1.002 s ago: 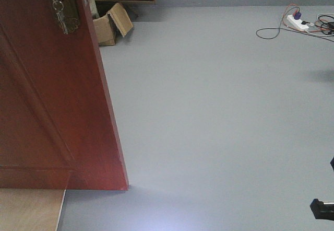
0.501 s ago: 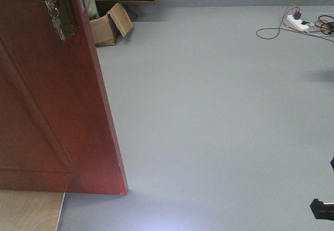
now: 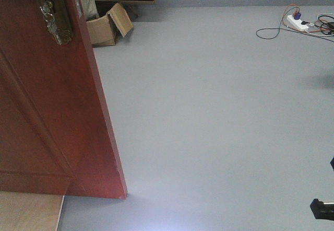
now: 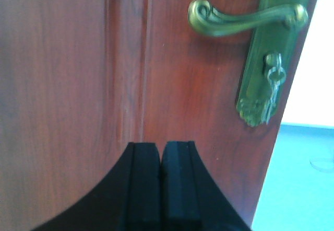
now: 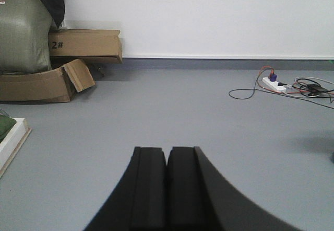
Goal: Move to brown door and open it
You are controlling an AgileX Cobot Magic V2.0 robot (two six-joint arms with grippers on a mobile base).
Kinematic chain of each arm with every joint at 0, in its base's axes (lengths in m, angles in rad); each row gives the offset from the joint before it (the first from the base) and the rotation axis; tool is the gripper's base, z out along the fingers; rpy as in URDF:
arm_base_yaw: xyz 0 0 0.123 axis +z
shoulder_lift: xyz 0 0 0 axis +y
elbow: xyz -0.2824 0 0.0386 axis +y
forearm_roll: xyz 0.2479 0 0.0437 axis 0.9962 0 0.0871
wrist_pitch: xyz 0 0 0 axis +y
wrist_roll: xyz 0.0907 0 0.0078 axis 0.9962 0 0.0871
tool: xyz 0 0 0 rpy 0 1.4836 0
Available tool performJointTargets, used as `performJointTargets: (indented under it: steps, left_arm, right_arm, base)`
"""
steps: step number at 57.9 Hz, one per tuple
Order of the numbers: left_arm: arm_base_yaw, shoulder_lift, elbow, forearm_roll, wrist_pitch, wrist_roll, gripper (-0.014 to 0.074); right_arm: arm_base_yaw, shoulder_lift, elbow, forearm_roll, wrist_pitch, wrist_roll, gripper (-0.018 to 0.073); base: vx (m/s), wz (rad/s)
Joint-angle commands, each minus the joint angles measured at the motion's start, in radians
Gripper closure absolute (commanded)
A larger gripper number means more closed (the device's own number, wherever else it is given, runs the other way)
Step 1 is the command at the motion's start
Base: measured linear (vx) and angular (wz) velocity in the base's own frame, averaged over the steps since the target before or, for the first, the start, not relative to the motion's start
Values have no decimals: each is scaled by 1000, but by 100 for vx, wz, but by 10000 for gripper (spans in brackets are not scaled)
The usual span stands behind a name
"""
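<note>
The brown door (image 3: 47, 105) fills the left of the front view, glossy reddish-brown, standing ajar with its free edge running down to the grey floor. Its brass lever handle (image 4: 245, 21) and keyhole plate (image 4: 261, 74), with a key hanging in it, show at the upper right of the left wrist view. My left gripper (image 4: 160, 148) is shut, its tips close against the door panel (image 4: 78, 74), below and left of the handle. My right gripper (image 5: 167, 151) is shut with nothing in it, pointing over the open grey floor.
Tan cardboard boxes (image 3: 112, 22) lie beyond the door's edge by the far wall. A white power strip with tangled cables (image 3: 300, 24) sits at the far right. A pale plywood panel (image 3: 28, 212) lies at the door's foot. A green sack (image 5: 23, 30) leans on the boxes.
The door has swung leftward in the front view: its edge and bottom corner have shifted left, and the handle plate has come further into view at the top.
</note>
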Motion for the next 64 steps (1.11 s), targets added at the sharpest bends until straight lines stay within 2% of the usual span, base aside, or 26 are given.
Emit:
performJointTargets:
  steps: [1, 8, 14, 32, 38, 64]
  left_arm:
    - [-25, -63, 70, 39, -168, -25, 603]
    - [-72, -166, 180, 76, -218, -25, 603]
    - [-77, -225, 232, 76, -204, -25, 603]
    - [-68, -317, 234, 79, 0, -28, 603]
    - [-68, -316, 234, 79, 32, -28, 603]
    - [-68, -315, 234, 79, 50, -28, 603]
  right_arm:
    - [-2, 13, 4, -6, -83, -5, 559]
    - [-2, 13, 4, -6, -83, -5, 559]
    - [-2, 13, 4, -6, -83, -5, 559]
    - [-2, 13, 4, -6, -83, -5, 559]
    - [-2, 13, 4, -6, -83, -5, 559]
    - [-2, 13, 4, -6, -83, -5, 559]
  base:
    - [0, 0]
    - [0, 0]
    - [0, 0]
    - [0, 0]
    - [0, 0]
    - [0, 0]
